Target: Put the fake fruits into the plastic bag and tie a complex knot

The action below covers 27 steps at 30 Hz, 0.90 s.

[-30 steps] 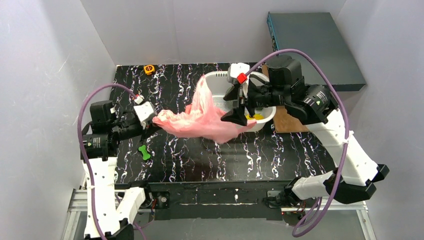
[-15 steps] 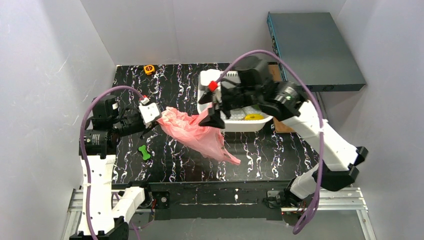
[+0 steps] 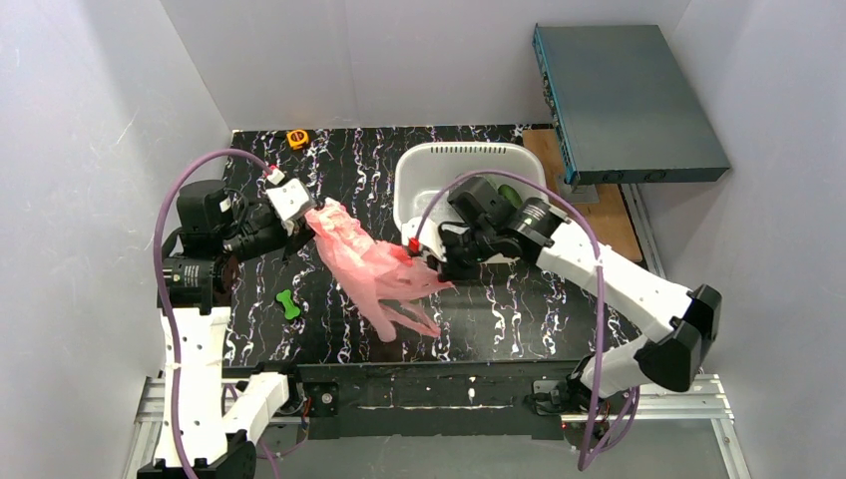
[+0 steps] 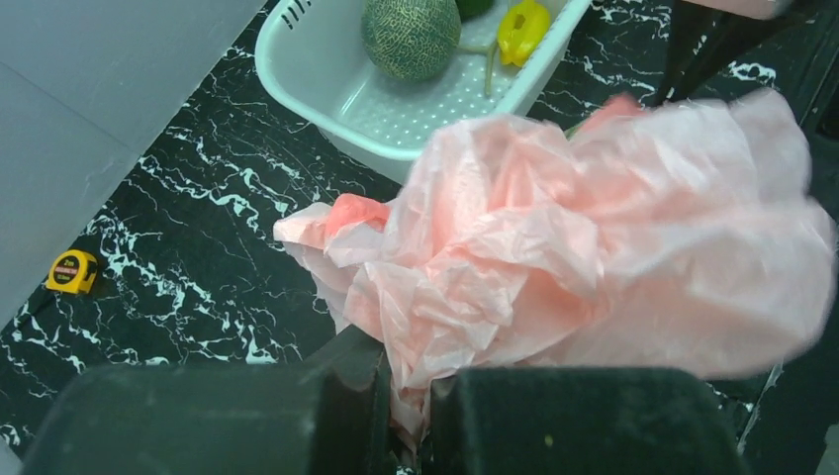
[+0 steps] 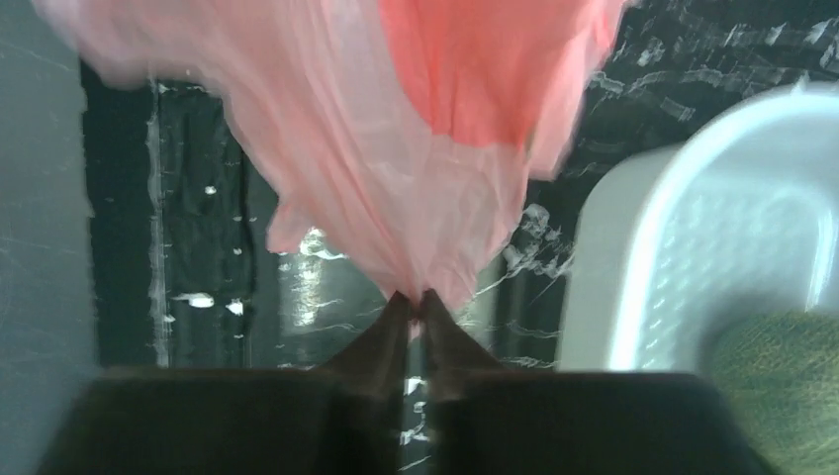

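Stretching between the two arms, the pink plastic bag (image 3: pixel 371 267) was crumpled and slack, so its mouth could not be made out in any view, though a handle loop could be seen hanging from overhead. The left pincer (image 4: pixel 408 406) was closed tight on one bunched edge of it. The right pincer (image 5: pixel 418 297) had its tips nipped together on a gathered fold at the opposite side. A loose tail of the bag trailed toward the near edge of the counter (image 3: pixel 519 309); whether it touched the surface was unclear.

None of the fruit was in the bag – all of it lay in the white perforated basket (image 4: pixel 326 69) at the far middle of the counter. The netted melon (image 4: pixel 410 35) sat beside the yellow fruit (image 4: pixel 522 28), while the avocado (image 4: pixel 473 6) was cut off by the top of the left wrist view. From overhead the right arm covered most of the basket's contents, and the right wrist view was blurred, with only a slice of the melon at its corner.

The counter was black stone-look with white veins. A yellow tape measure (image 3: pixel 297 138) lay at its far left edge and a green bone-shaped toy (image 3: pixel 289 303) near the left arm – both well apart from the bag. Pale grey walls (image 3: pixel 110 130) closed in the space, and a dark flat box (image 3: pixel 629 90) rested at the far right.
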{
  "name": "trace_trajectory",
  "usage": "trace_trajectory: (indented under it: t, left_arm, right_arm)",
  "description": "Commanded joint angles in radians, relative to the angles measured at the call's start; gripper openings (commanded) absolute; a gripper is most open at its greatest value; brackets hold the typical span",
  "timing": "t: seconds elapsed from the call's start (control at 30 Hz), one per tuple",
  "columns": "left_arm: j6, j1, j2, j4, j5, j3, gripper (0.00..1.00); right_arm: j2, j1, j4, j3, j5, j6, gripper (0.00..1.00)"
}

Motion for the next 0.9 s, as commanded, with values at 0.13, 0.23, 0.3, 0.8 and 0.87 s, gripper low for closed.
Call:
trace_trajectory:
  t: [0.13, 0.23, 0.3, 0.8, 0.87]
  left_arm:
    - [-0.18, 0.047, -0.003, 0.114, -0.016, -0.016, 0.0]
    - [-0.222, 0.122, 0.017, 0.147, 0.002, -0.017, 0.0]
    - [-0.265, 0.197, 0.041, 0.183, 0.028, -0.018, 0.0]
    - [-0.006, 0.214, 0.111, -0.097, 0.209, 0.124, 0.0]
    - [0.042, 0.182, 0.098, -0.141, 0.176, 0.123, 0.0]
  right_arm:
    - [-0.172, -0.169, -0.02, -0.097, 0.08, -0.004, 0.01]
    - [-0.263, -0.244, -0.034, -0.184, 0.057, -0.031, 0.01]
    - [-0.327, -0.275, -0.063, -0.246, 0.045, -0.072, 0.01]
    - [-0.344, -0.305, -0.082, 0.001, -0.062, 0.177, 0.43]
    - [-0.328, -0.302, -0.008, 0.093, -0.1, 0.275, 0.64]
